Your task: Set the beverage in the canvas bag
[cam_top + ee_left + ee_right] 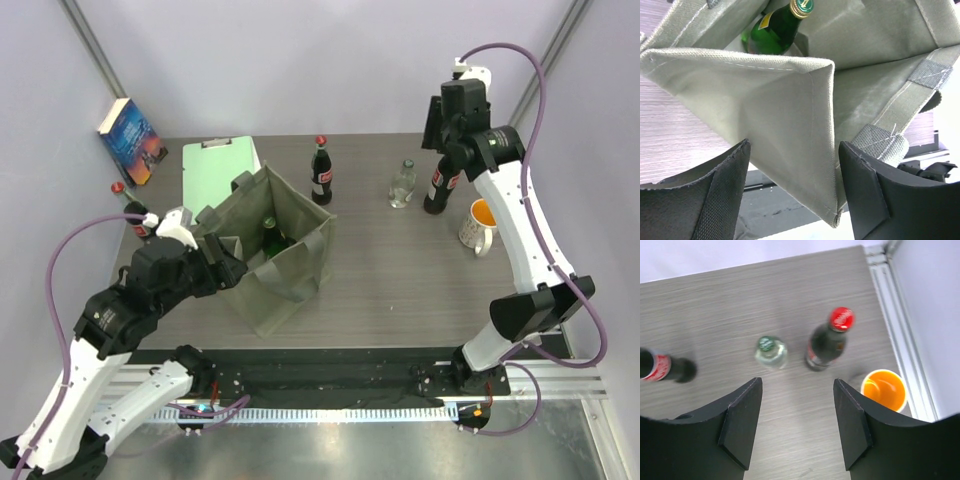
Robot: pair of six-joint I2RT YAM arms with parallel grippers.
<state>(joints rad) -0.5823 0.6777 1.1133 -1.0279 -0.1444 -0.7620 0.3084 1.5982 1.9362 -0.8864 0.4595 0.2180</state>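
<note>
Bag (285, 290) first: boxy olive-grey canvas with strap handles. It sits left of centre on the tabletop (420, 290), mouth open, dividers inside. The fabric looks soft and the walls sag a bit. One green bottle (775, 27) stands in a far compartment, cap below the rim. So one drink's in and more are waiting.

My left pincer (794, 147) is at the bag's near-left corner with its jaws wide. The corner seam sits between them but isn't pinched, as far as I can tell, so it holds nothing.

My right pincer (797, 385) hovers over the far right of the tabletop, jaws apart and empty. It looks down on the right cola (827, 342), which is dark glass with a red cap, upright. A clear bottle (771, 352) stands just beside it and a mug (885, 390) is near on the other side. Another cola (321, 172) stands just behind the bag.

My read: this is the reach-for-the-next-bottle step. The next move calls for nudging over the red cap, then dropping straight down around the neck without clipping the clear bottle. After that I close, lift high enough to clear the bag's rim and aim for an empty compartment. Left probably wants a proper hold on that corner so the floppy wall doesn't fold in.
</note>
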